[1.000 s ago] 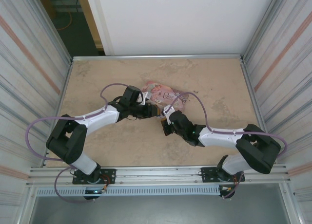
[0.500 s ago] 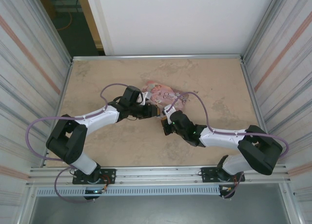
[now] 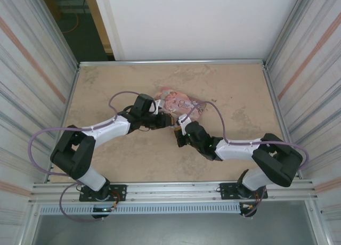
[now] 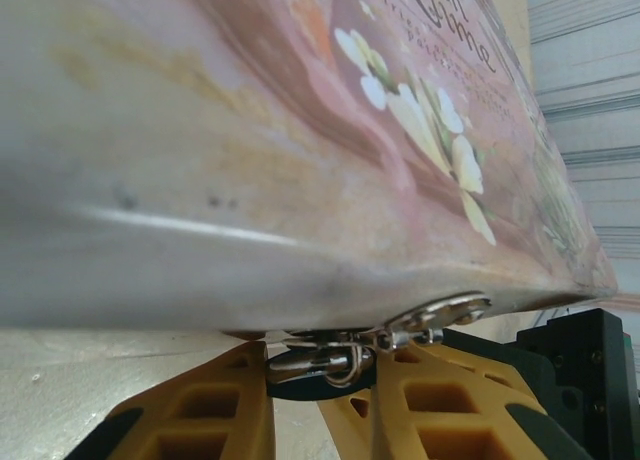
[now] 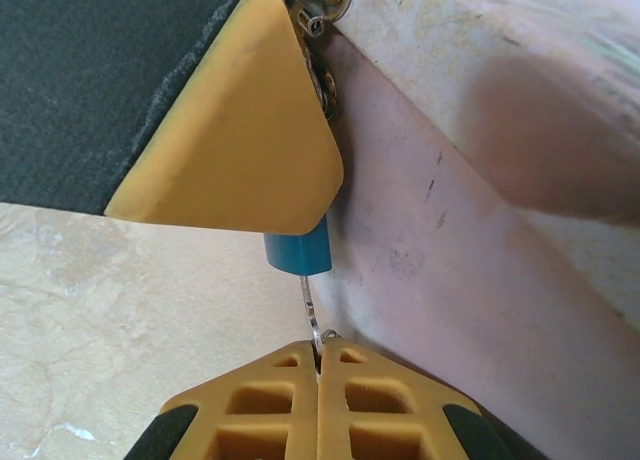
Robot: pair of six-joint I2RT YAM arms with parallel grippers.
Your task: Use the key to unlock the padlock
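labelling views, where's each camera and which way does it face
Top external: above and behind left arm, right arm, looking down at table, tin.
Right wrist: on right gripper, facing tin's wall; fingers pinch key in padlock.
Left wrist: on left gripper, facing tin's side; fingers clamp padlock.
Shared: both wrist views show tin, padlock.

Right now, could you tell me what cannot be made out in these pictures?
Padlock, right wrist view: a finger of the left gripper covers all but its blue end.
Key, held in the right gripper: too thin to tell whether its tip is inside the padlock.
Shackle, left wrist view: blurred under the tin; locked or open is unclear.
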